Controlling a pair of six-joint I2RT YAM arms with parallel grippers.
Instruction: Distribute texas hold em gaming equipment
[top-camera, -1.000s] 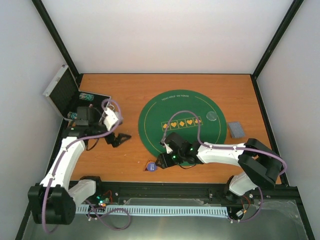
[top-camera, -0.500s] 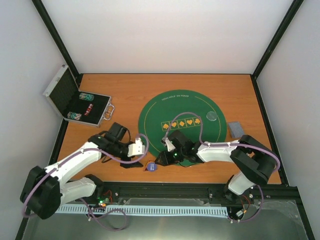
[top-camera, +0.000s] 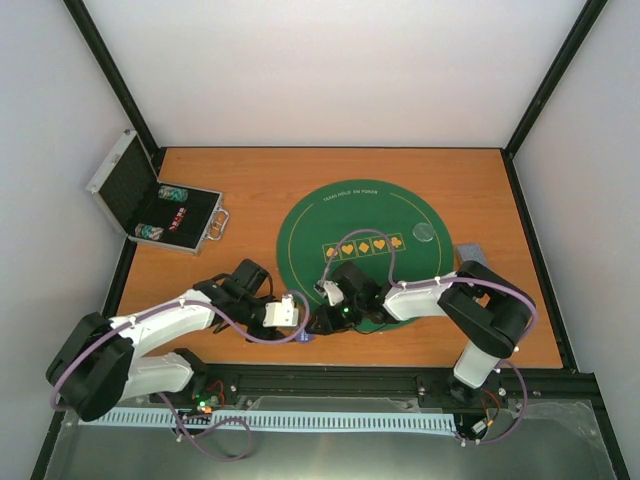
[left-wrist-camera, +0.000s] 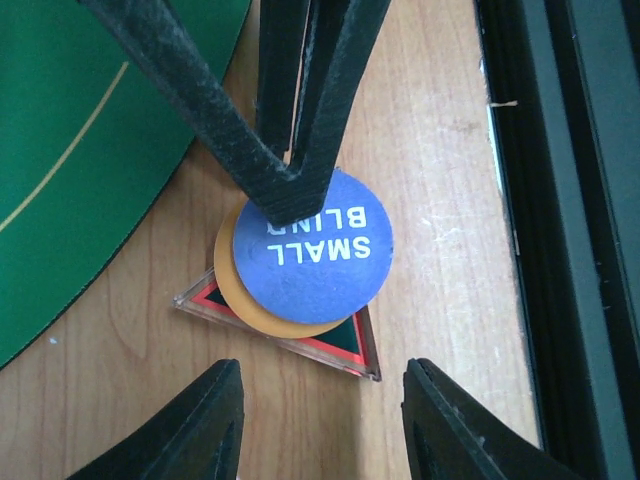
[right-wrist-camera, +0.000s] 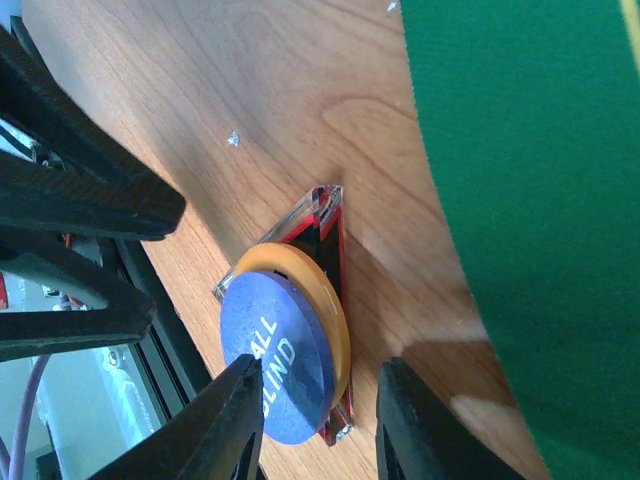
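1. Lying on the bare table (left-wrist-camera: 440, 140), just off the near-left rim of the green mat (left-wrist-camera: 80, 140), was a three-piece stack. It had a purple-blue chip (left-wrist-camera: 320, 250) lettered SMALL BLIND on top, an orange chip (left-wrist-camera: 228, 285) under it and a dark red-edged triangle (left-wrist-camera: 340, 345) at the bottom.
2. Left gripper (left-wrist-camera: 322, 385) stood partly open, its fingers on either side of the triangle's near edge, gripping nothing.
3. Right gripper (right-wrist-camera: 320, 375) faced it from the opposite side, jaws narrow, with the stack's rim between them. Could not tell whether they pinched it.
4. In the left wrist view, a right finger crossed the purple-blue chip's far edge and hid it.
5. Black rail (left-wrist-camera: 560, 200) ran near the stack.
6. Also noted:
   - clear disc (top-camera: 426, 233) on the mat;
   - grey-blue cards (top-camera: 465, 252) at the mat's right rim, partly behind the right arm;
   - silver case (top-camera: 150, 205) open at left rear, well apart.
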